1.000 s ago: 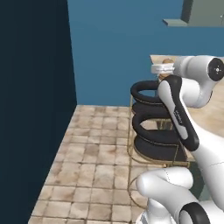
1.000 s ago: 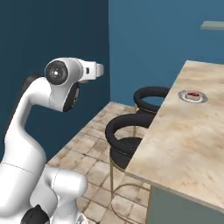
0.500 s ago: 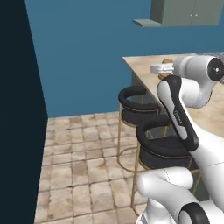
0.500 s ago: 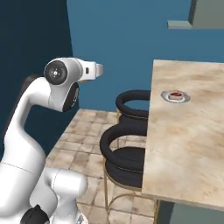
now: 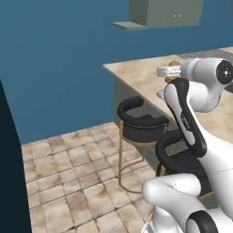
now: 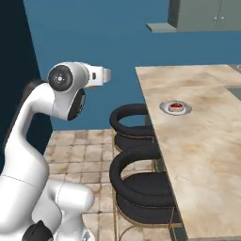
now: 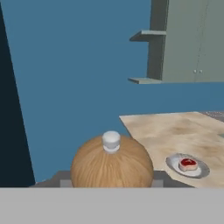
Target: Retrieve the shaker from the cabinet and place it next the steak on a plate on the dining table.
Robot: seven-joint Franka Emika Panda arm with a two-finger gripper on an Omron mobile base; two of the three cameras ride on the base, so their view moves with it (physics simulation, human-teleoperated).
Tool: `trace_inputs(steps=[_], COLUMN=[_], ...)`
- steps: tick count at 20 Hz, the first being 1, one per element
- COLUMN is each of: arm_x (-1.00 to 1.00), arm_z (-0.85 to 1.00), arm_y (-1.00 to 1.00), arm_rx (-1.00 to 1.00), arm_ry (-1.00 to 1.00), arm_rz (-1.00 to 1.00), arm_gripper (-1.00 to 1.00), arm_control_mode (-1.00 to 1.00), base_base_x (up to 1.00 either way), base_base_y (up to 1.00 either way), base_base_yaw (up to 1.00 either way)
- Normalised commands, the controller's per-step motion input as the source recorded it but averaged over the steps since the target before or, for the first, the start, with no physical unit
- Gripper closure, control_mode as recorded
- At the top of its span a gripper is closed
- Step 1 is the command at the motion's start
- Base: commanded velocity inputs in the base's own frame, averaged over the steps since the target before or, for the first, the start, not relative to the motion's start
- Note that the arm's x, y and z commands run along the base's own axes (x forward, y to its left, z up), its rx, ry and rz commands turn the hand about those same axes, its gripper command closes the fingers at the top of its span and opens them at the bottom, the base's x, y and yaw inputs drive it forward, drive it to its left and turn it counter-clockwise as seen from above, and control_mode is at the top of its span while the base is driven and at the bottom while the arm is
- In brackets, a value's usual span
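My gripper (image 7: pixel 111 181) is shut on the brown wooden shaker (image 7: pixel 112 162), whose rounded top and pale knob sit right in front of the hand camera. In the left base view the gripper (image 5: pixel 169 69) is held high over the near edge of the dining table (image 5: pixel 136 73), with a bit of the shaker (image 5: pixel 174 63) showing. The silver-grey plate (image 6: pixel 175 108) with the red steak (image 6: pixel 175 106) lies on the beige table (image 6: pixel 207 141), well to the right of the gripper (image 6: pixel 104 75). In the hand view the plate (image 7: pixel 175 162) and steak (image 7: pixel 188 164) lie ahead, lower right. The grey-green cabinet (image 7: pixel 192 43) hangs behind.
Two black stools with gold legs (image 6: pixel 129 120) (image 6: pixel 141 183) stand along the table's side, between me and the plate. A blue wall runs behind, with a dark panel (image 5: pixel 7 159) at the left. Tiled floor (image 5: pixel 68 168) lies open to the left of the stools.
The whole scene has shifted: the base has moved, bringing the table, plate and cabinet further into view. The arm keeps its raised pose with the shaker in the gripper.
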Motion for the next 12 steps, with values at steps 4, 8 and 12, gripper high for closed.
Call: trace_inputs(steps=[4, 8, 12], arm_x=[0.00, 0.00, 0.00], arm_z=[0.00, 0.00, 0.00], arm_y=[0.00, 0.00, 0.00], arm_rx=[0.00, 0.00, 0.00], arm_ry=[0.00, 0.00, 0.00], arm_rz=[0.00, 0.00, 0.00], arm_gripper=[1.00, 1.00, 1.00], arm_control_mode=[1.00, 1.00, 1.00], base_base_x=[0.66, 0.64, 0.63], base_base_y=[0.71, 0.71, 0.70], base_base_yaw=[-0.44, -0.44, -0.44])
